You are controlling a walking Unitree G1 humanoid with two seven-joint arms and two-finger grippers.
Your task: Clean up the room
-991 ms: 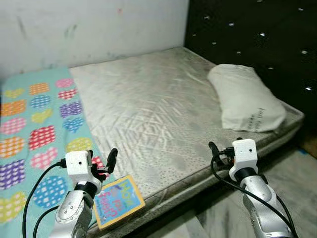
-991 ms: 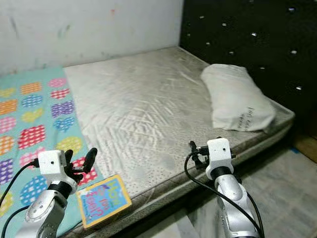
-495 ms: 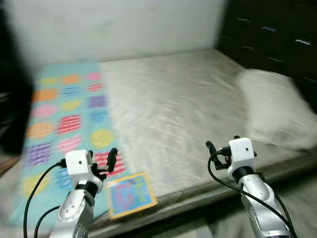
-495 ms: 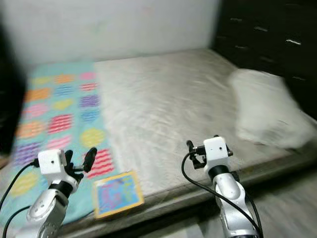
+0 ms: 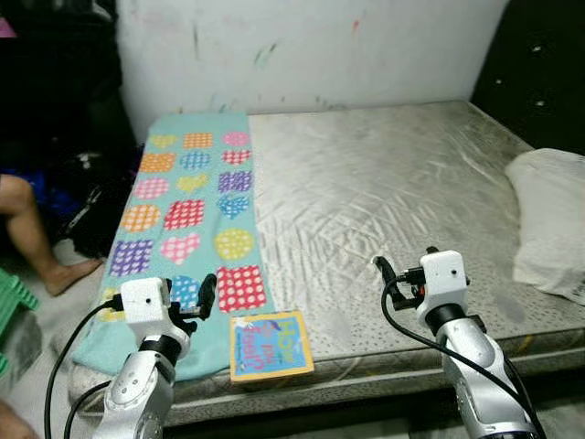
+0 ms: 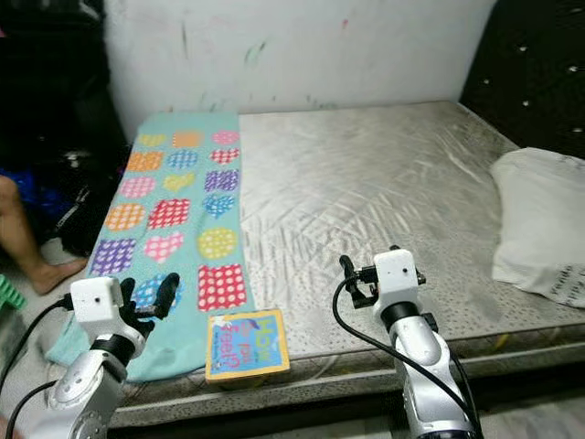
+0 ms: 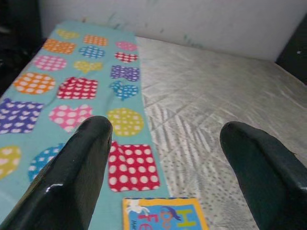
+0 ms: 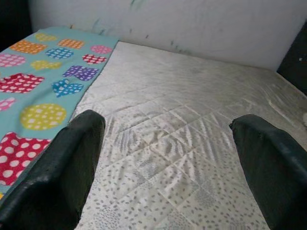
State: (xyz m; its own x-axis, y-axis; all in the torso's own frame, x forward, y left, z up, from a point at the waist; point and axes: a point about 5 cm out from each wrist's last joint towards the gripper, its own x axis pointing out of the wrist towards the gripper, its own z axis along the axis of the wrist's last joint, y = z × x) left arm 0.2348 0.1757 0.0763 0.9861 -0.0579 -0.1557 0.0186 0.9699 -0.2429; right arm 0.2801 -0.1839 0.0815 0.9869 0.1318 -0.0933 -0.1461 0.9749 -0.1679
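Observation:
A children's book (image 5: 271, 345) with a yellow border and blue cover lies flat at the mattress's near edge, partly on a teal blanket (image 5: 187, 210) patterned with coloured hearts and squares. My left gripper (image 5: 196, 305) is open and empty, hovering just left of the book (image 7: 165, 214). Farther right, my right gripper (image 5: 391, 279) stands open and empty over the bare grey mattress (image 5: 393, 192). A white pillow (image 5: 553, 219) rests at the bed's right end.
A person's bare leg (image 5: 27, 229) rests on the floor to the left of the bed, beside dark bags (image 5: 91, 201) and a green object (image 5: 11, 302). A white wall (image 5: 311, 46) runs behind the bed, a black headboard (image 5: 539, 73) at the right.
The camera has swung left, bringing the blanket's full length, the dark bags and the person's leg into view. Both grippers hold the same open pose.

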